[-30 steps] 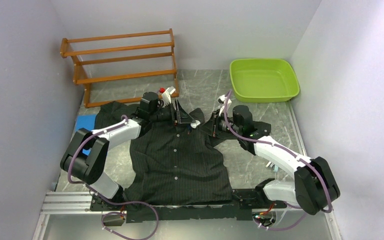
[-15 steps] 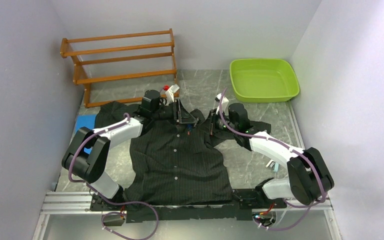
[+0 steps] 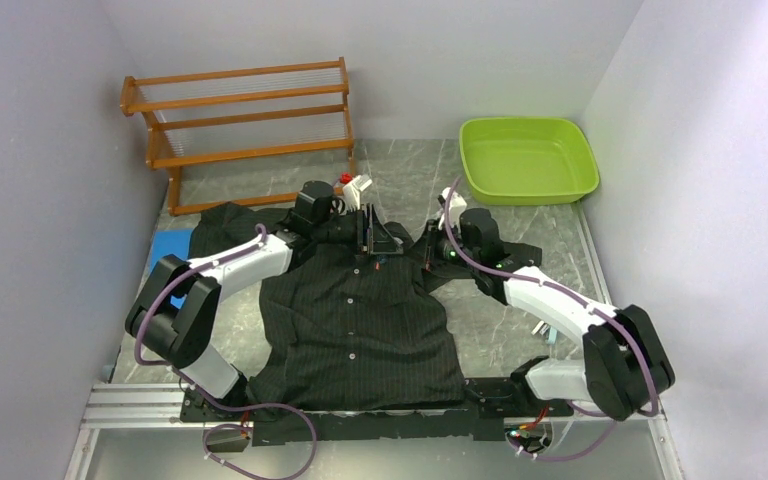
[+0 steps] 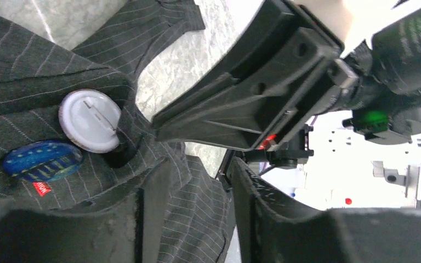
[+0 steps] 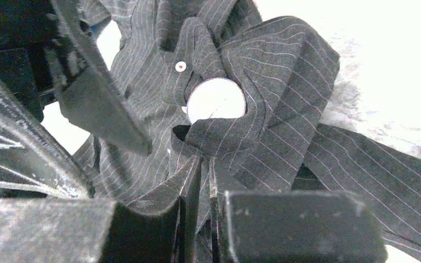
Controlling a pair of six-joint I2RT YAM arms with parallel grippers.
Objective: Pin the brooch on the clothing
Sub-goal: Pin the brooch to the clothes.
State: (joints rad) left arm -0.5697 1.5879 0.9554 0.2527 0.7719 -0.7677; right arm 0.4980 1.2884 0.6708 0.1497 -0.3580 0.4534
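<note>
Top external view: the black pinstriped long-sleeved shirt (image 3: 360, 330) lies flat and front-up, collar away from the arm bases. The left gripper (image 3: 375, 232) and right gripper (image 3: 428, 252) meet close together at the collar. The brooch is too small to pick out here.

Left wrist view: the round white brooch (image 4: 90, 120) lies back-up on the shirt, just beside the blue neck label (image 4: 43, 160). Its pin bar runs aslant across the disc. It sits off to the left of the left gripper (image 4: 197, 164), whose jaws stand partly open over the cloth, holding nothing.

Right wrist view: the right gripper (image 5: 203, 164) is nearly closed and seems to nip a raised fold of shirt. The brooch lies straight ahead, just beyond that fold. I judge the right arm nearer but occupied, so the free left jaws must swing sideways to the disc.
</note>
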